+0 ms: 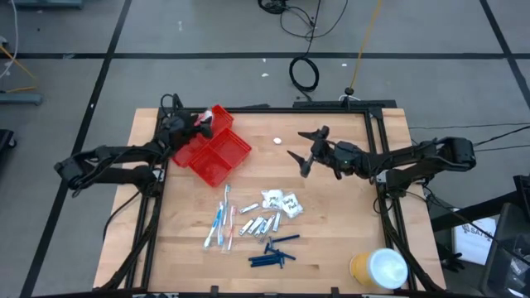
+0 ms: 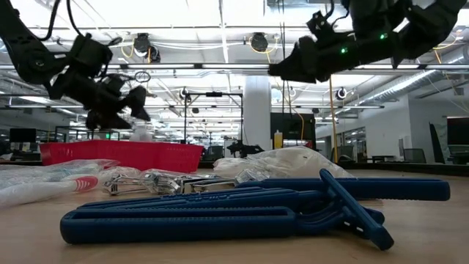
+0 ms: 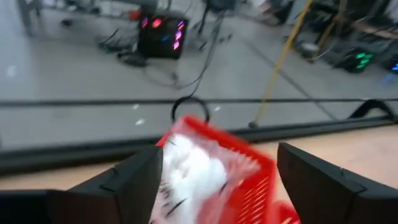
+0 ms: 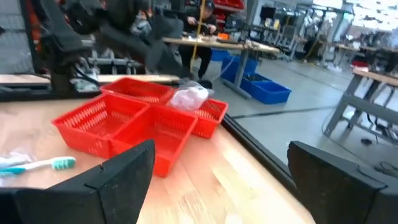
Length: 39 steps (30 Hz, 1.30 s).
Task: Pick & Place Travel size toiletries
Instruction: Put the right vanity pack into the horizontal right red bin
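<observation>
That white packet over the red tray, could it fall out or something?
Maybe. The white packet sits at the far corner of the red tray, and the left gripper is open right over it, so it might land on the rim and slip onto the table. Pulling back, that gripper could also bump the tray. The right gripper hangs open above the table, away from the packets left there.

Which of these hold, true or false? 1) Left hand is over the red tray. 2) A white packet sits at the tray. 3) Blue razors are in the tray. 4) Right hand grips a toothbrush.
1) The left hand is over the red compartmented plastic tray: true.
2) A white crinkly packet sits at the tray's far compartment: true.
3) False: the dark blue plastic razors lie on the wooden table.
4) False: the right hand is open and empty.
</observation>
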Each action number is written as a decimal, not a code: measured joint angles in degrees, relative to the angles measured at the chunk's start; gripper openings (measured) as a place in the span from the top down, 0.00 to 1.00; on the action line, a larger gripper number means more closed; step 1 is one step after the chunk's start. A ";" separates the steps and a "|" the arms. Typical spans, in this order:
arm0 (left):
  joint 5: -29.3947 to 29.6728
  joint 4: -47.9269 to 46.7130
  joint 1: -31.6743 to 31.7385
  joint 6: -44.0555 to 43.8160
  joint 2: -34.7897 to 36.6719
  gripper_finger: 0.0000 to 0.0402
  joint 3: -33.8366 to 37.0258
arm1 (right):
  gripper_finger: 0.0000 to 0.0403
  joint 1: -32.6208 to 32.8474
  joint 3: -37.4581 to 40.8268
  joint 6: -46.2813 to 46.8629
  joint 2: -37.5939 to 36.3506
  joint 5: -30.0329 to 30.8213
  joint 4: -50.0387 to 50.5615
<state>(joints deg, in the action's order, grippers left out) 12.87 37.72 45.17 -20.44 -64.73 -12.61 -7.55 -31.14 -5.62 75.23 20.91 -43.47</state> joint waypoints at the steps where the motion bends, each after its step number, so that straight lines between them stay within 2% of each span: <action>1: -0.45 -0.17 -0.24 0.77 0.94 0.21 -0.27 | 0.13 -0.56 0.00 0.69 0.76 0.00 0.04; 8: -0.58 -0.73 -2.23 4.13 5.61 0.21 -1.77 | 0.13 -5.54 -1.84 4.06 8.52 -1.69 0.93; 14: -0.61 -0.56 -5.55 3.77 7.71 0.25 -2.73 | 0.16 -11.63 -12.11 4.60 19.33 -10.74 13.01; 20: -2.13 -0.74 -9.18 4.15 8.21 0.25 -2.94 | 0.16 -16.75 -22.01 3.39 31.31 -19.70 20.31; 27: -2.56 -0.80 -11.51 7.13 8.20 0.26 -2.94 | 0.18 -19.11 -27.35 3.40 36.47 -19.65 27.13; 32: -2.48 -1.46 -11.72 7.80 8.18 0.27 -2.94 | 0.28 -19.50 -27.36 3.42 36.45 -19.68 28.97; 39: -2.39 -3.60 -11.72 8.12 8.18 0.27 -2.94 | 0.57 -19.45 -27.36 3.35 36.45 -19.72 28.57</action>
<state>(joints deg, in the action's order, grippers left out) 10.48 34.11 33.45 -12.33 -56.55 -15.55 -27.00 -58.50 -2.27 111.68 1.19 -14.90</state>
